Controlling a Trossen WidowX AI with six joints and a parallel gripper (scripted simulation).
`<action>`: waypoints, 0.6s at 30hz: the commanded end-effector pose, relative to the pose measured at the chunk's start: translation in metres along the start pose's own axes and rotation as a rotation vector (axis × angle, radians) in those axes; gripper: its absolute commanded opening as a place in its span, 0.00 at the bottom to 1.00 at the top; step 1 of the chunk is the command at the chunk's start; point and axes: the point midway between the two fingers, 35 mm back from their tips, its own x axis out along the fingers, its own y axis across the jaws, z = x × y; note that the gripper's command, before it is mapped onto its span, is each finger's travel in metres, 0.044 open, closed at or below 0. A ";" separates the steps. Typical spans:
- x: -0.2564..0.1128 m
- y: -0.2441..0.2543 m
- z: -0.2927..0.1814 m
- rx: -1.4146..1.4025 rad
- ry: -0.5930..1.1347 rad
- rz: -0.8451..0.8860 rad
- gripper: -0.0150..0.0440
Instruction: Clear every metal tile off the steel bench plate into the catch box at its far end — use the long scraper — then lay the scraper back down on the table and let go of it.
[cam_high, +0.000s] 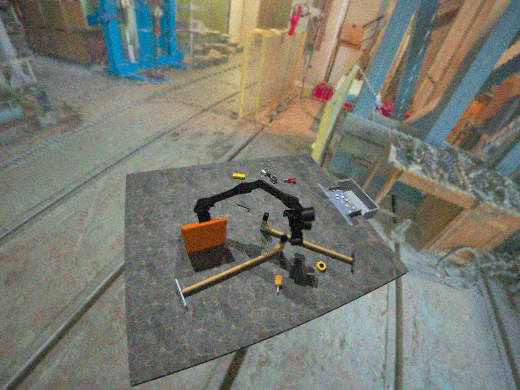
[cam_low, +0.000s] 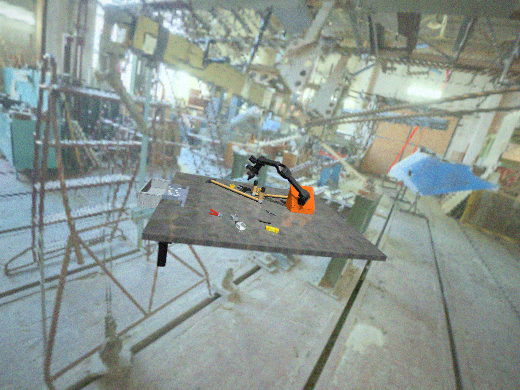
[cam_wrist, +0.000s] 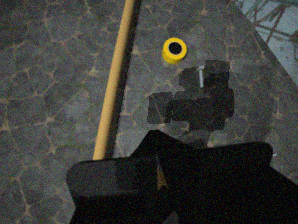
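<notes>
Several small pale tiles (cam_high: 338, 196) (cam_low: 175, 191) lie on the steel plate (cam_high: 346, 213) (cam_low: 184, 198); the grey catch box (cam_high: 372, 210) (cam_low: 150, 198) adjoins its far side. A long wooden-handled tool (cam_high: 327, 251) (cam_low: 235, 190) (cam_wrist: 114, 85) with a dark crosswise head at its right end lies on the table. Another wooden-handled tool (cam_high: 235, 270) (cam_low: 275, 196) has a thin silvery blade at its left end. Which is the long scraper is unclear. My gripper (cam_high: 296, 242) (cam_low: 249, 177) (cam_wrist: 153, 134) is shut and empty above the table, beside the dark-headed tool's handle.
A yellow ring (cam_high: 321, 266) (cam_wrist: 170, 58), a bolt (cam_wrist: 201, 77) and an orange-handled screwdriver (cam_high: 278, 281) lie near the front. Red pliers (cam_high: 291, 180) (cam_low: 214, 213), a metal tool (cam_high: 270, 176) and a yellow block (cam_high: 239, 176) (cam_low: 272, 229) lie opposite. An orange box (cam_high: 204, 236) (cam_low: 310, 201) stands by the arm's base.
</notes>
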 end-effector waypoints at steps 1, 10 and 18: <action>0.005 0.023 0.005 0.014 -0.004 -0.003 0.25; 0.013 0.024 0.003 0.014 -0.004 -0.004 0.25; 0.032 0.024 -0.003 0.014 -0.004 -0.004 0.25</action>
